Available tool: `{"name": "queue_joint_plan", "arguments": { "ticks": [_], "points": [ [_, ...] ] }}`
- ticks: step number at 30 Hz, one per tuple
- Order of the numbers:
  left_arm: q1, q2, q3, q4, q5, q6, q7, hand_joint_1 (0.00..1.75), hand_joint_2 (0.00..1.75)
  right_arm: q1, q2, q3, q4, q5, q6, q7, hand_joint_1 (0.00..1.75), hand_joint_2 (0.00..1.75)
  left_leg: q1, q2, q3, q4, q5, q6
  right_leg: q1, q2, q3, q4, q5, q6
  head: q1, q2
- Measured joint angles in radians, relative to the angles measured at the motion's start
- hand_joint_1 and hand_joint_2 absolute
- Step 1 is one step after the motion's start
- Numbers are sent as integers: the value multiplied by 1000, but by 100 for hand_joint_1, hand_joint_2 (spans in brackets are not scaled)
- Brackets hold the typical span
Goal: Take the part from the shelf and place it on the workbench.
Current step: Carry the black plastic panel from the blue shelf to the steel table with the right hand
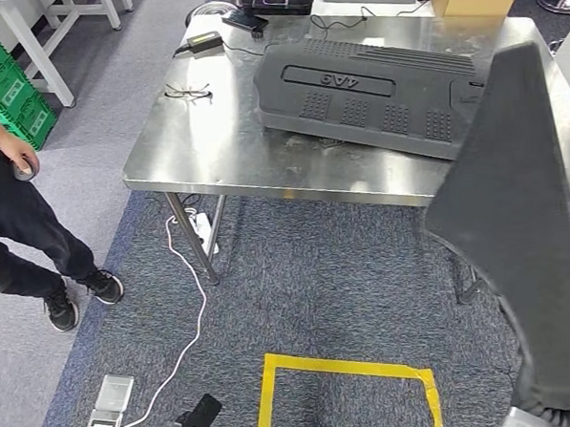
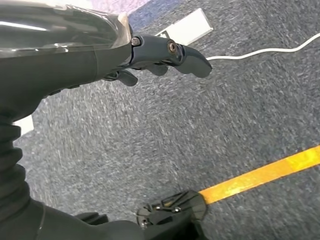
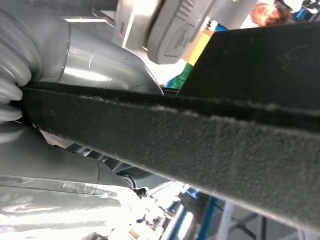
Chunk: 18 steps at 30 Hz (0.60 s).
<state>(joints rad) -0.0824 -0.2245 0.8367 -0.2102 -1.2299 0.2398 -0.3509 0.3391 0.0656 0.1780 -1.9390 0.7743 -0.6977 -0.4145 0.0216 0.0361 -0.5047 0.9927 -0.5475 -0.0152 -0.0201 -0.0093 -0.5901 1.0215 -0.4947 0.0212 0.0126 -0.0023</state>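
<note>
Head view: right hand [image 3: 45, 115] gripping dark felt-like part [image 1: 517, 220] by edge, at 3 o'clock, overhanging bench [image 1: 214, 150]. Seeming light, stiff panel. Left hand [image 2: 166, 55] hanging loose, grasping nothing.

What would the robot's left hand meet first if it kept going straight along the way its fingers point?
Probably the grey carpet; the left hand hangs empty above it, fingers aimed toward the white cable. Depth is unclear.
</note>
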Motion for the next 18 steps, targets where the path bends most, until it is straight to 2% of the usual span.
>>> {"name": "queue_joint_plan", "arguments": {
  "ticks": [3,4,5,7,8,9,10,11,12,13,14,15,17,18],
  "points": [
    [6,3,-3,0,1,-34,-13,0,175,16,14,7,6,-8,0,-16,175,175,2,2,20,-35,9,25,-4,1,4,6,22,15,-2,0],
    [7,3,-4,0,1,-33,-12,0,175,17,16,8,7,-11,0,-17,175,175,6,3,33,-52,17,31,-4,3,0,19,18,21,-2,0],
    [7,3,-4,0,0,-24,-8,0,175,17,17,8,8,-12,0,-17,175,175,12,3,43,-62,26,32,-5,6,-10,45,-1,25,-2,0],
    [7,3,-4,0,-3,1,4,0,175,19,17,9,9,-12,0,-16,175,175,21,4,52,-68,28,28,-11,9,-61,148,-59,37,0,0],
    [7,3,-4,0,-4,9,9,0,175,21,17,9,10,-11,0,-16,175,175,27,4,54,-68,26,23,-15,9,-91,202,-80,44,0,0],
    [9,2,-4,0,-5,14,13,0,175,24,17,9,11,-11,0,-15,175,175,34,4,58,-67,23,15,-21,9,-111,234,-86,51,0,0],
    [10,2,-4,0,-5,17,16,0,175,25,17,9,13,-10,0,-15,175,175,43,3,64,-67,17,4,-28,8,-114,228,-70,60,0,0],
    [11,2,-5,0,-5,16,17,0,175,26,17,9,14,-10,0,-14,175,175,54,3,73,-65,10,-9,-36,7,-97,184,-33,71,0,0],
    [12,2,-5,0,-6,9,15,0,175,26,17,9,15,-10,0,-14,175,175,65,2,84,-64,0,-25,-44,4,-70,123,3,87,0,0],
    [11,4,-5,0,-5,-3,11,0,175,25,17,9,17,-10,0,-13,175,175,72,2,92,-62,-11,-41,-47,1,-46,68,22,100,5,0],
    [9,6,-6,0,-5,-15,7,0,175,23,17,10,20,-11,0,-12,175,175,74,2,95,-60,-22,-57,-47,-2,-31,33,21,95,11,0],
    [7,8,-6,0,-5,-26,4,0,175,23,17,11,22,-12,1,-10,175,175,73,3,97,-60,-32,-69,-45,-2,-27,22,7,81,11,0],
    [6,8,-6,0,-5,-31,2,0,175,25,17,12,25,-14,1,-5,175,175,70,5,104,-68,-40,-84,-41,1,-32,35,-16,32,4,0],
    [6,7,-7,0,-5,-27,4,0,175,28,18,12,25,-14,0,-3,175,175,73,4,107,-66,-41,-88,-40,5,-31,42,-17,20,-6,0]
  ]
}}
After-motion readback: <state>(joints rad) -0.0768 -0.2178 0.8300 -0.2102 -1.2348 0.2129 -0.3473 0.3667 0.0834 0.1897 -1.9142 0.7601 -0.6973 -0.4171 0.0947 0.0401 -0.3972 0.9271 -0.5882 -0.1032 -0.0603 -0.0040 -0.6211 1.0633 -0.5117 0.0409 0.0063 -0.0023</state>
